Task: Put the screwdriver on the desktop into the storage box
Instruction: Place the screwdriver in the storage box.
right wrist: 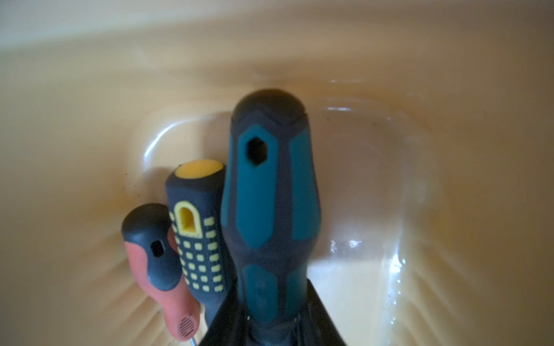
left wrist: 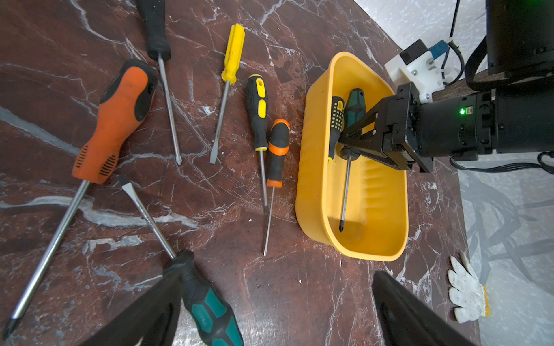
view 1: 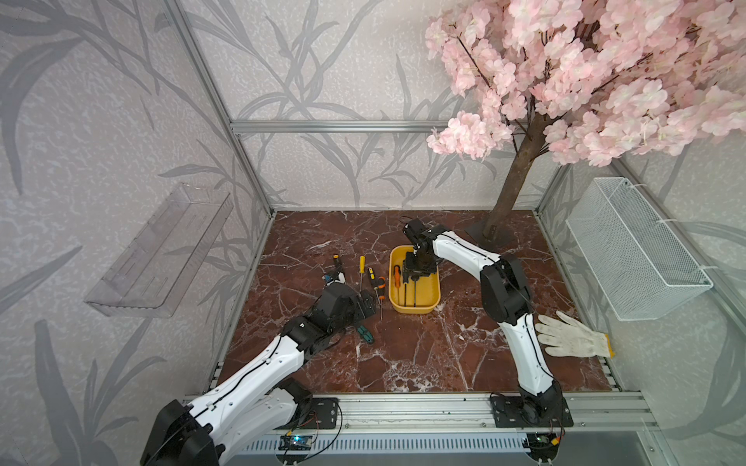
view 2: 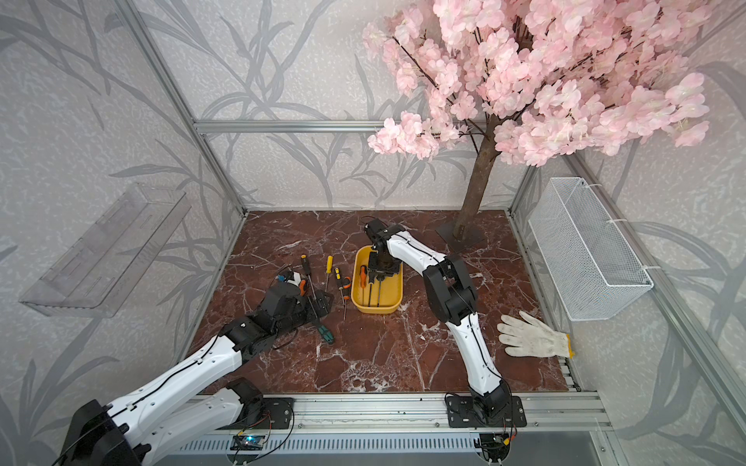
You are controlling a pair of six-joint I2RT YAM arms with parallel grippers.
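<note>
In a top view, the storage box (view 1: 413, 308) is seen midway between the desktop's (view 1: 444, 355) side edges. In the left wrist view, the left gripper (left wrist: 277, 272) is spread wide above loose screwdrivers (left wrist: 257, 113). In the right wrist view, a teal screwdriver (right wrist: 269, 194) is pinched by the right gripper (right wrist: 271, 320) inside the storage box.

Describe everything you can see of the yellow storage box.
The storage box is a shallow, glossy yellow plastic tub, rectangular with rounded corners and a ribbed floor. It sits flat on the desktop, open side up. Inside, along one long wall, lie an orange-and-black screwdriver and a yellow-and-black screwdriver. The right hand reaches in, shut on a teal-handled screwdriver whose shaft runs lengthwise in the box.
</note>
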